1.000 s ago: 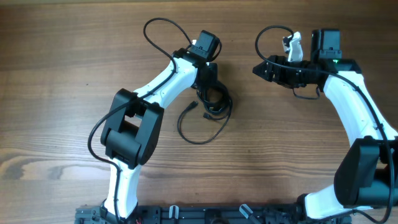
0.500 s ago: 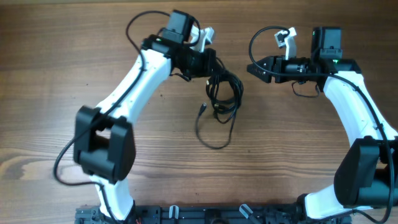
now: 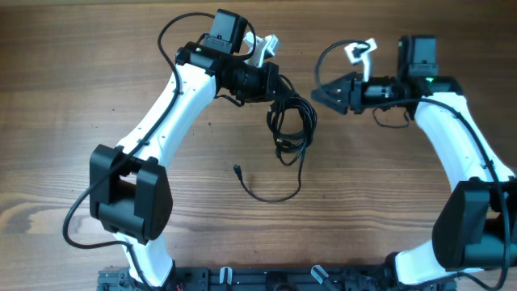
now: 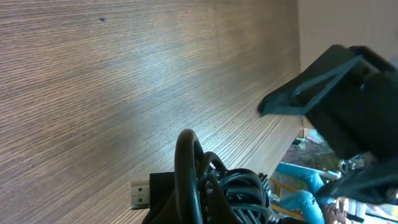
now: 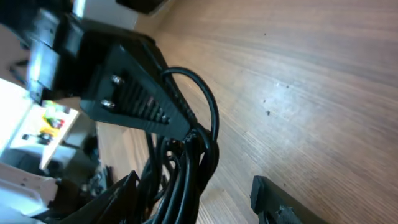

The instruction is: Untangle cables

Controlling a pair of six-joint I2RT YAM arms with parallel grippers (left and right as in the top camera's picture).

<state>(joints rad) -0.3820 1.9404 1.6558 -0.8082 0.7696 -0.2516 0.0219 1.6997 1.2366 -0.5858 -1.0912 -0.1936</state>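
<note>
Step in hand: I judge this an early stage. I hold the knot up with one arm and bring the other arm in to start pulling it apart.
Left tool: my black two-finger left tool (image 3: 279,87) is clamped on the top of the bundle.
Right tool: my black right tool (image 3: 317,93) points at the bundle from just beside it. It touches nothing and its fingers (image 5: 277,196) are spread wide.
Cables: the thin black flexible cables (image 3: 292,123) hang as a tight coil from the left tool. They are around the middle of the brown wood-grain table (image 3: 81,97), about midway between its left and right edges.
Loose strand: one loose strand (image 3: 279,194) curves away from the coil toward the near edge and ends in a small plug (image 3: 238,170).
Next move: the right tool needs to close on a single outer loop, not the whole coil. Then it should draw toward the right edge while the left tool holds firm.
Overhead view alone: it shows the trailing strand and how both arms are set, but not how wide either tool is spread.
Left wrist view alone: it shows a flat metal-tipped plug (image 4: 140,194) tucked against the coil. My own fingers there are hidden.
Right wrist view alone: it shows the open gap of my right tool and the loops (image 5: 186,155) lying between its fingers. I cannot tell which loop is free.
</note>
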